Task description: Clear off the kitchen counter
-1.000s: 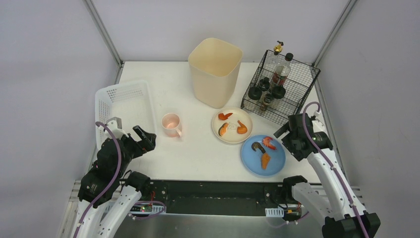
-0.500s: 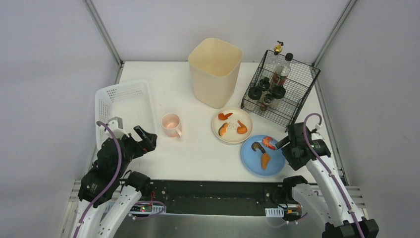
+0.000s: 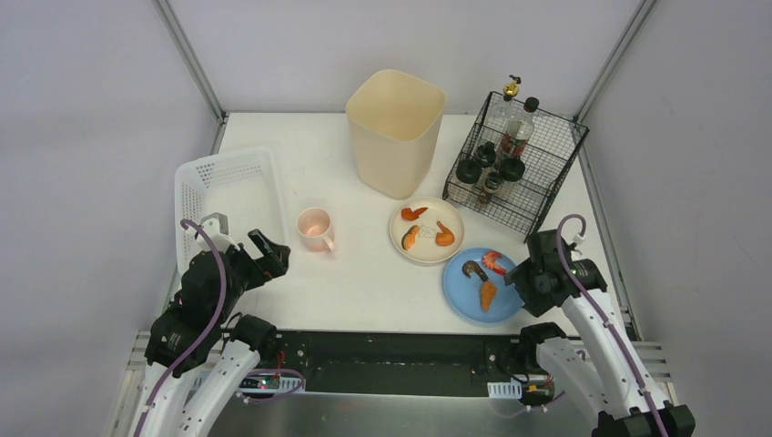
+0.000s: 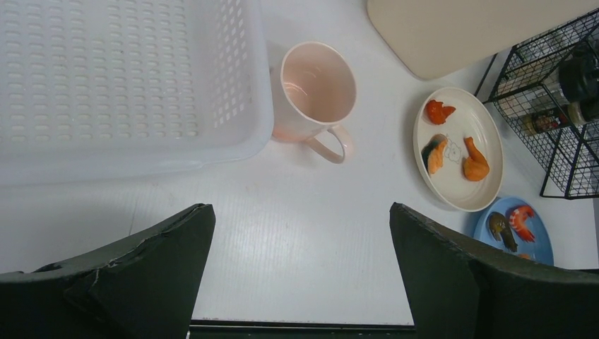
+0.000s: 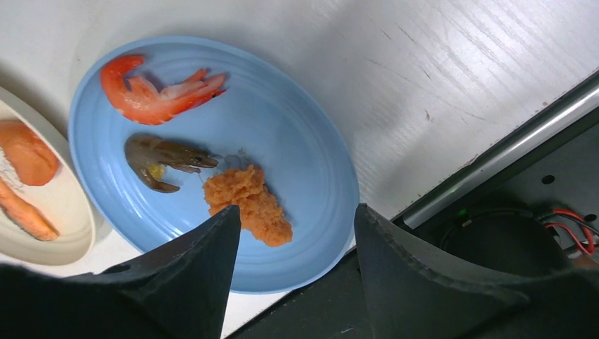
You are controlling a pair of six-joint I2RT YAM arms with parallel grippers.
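The blue plate (image 5: 282,120) is seemingly being lined up, rim between the right gripper (image 5: 295,215)'s partly open, empty jaws; closing is needed next.

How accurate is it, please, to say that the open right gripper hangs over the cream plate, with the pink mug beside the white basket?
One detail is wrong: the right wrist view shows the open right gripper over the blue plate, not the cream plate beside it. The pink mug is indeed beside the white basket.
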